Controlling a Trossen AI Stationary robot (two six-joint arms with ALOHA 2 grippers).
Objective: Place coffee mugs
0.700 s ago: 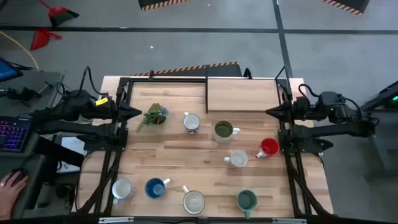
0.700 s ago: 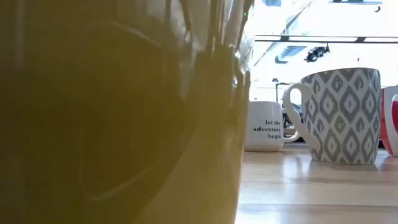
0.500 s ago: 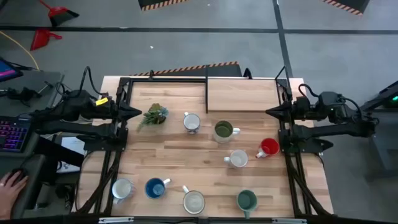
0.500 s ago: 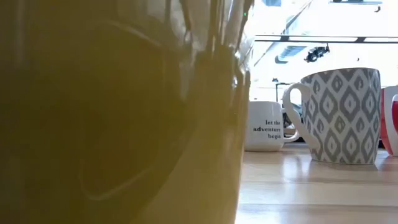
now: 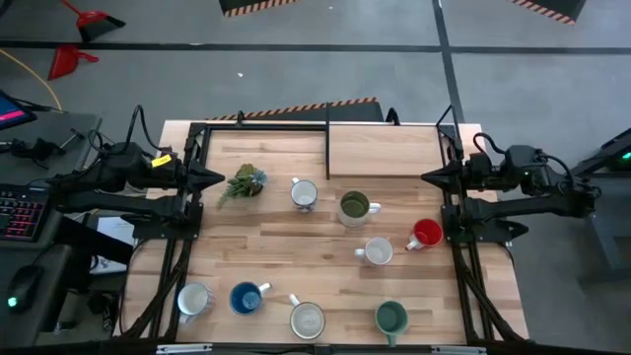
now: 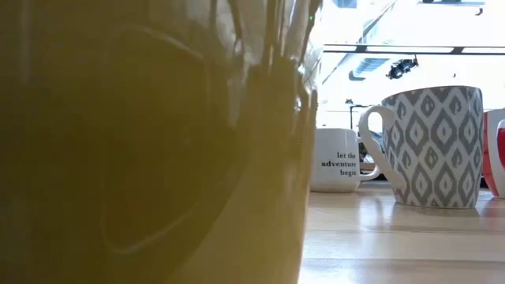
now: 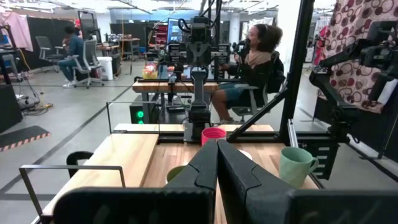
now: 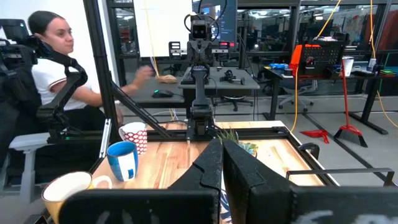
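Several coffee mugs stand upright on their bases on the wooden table point(image 5: 276, 247). A grey-white one point(image 5: 304, 193), an olive green one point(image 5: 354, 206), a red one point(image 5: 426, 234) and a white one point(image 5: 378, 251) stand mid-table. A white point(image 5: 193, 299), a blue point(image 5: 246, 297), a cream point(image 5: 308, 319) and a teal green one point(image 5: 391, 317) line the near edge. My left gripper point(image 5: 219, 177) hovers shut at the table's left edge beside a plant sprig point(image 5: 244, 184). My right gripper point(image 5: 426, 178) hovers shut at the right edge, level with it.
A raised light wooden board point(image 5: 385, 150) covers the far right of the table. Black frame rails point(image 5: 187, 227) run along both side edges. In the low view a blurred yellowish mug point(image 6: 150, 142) fills the left half. People sit at desks beyond the table's sides.
Both arms have kept still and no mug has moved. A person's hand at the desk left of the table has gone out of the high view.
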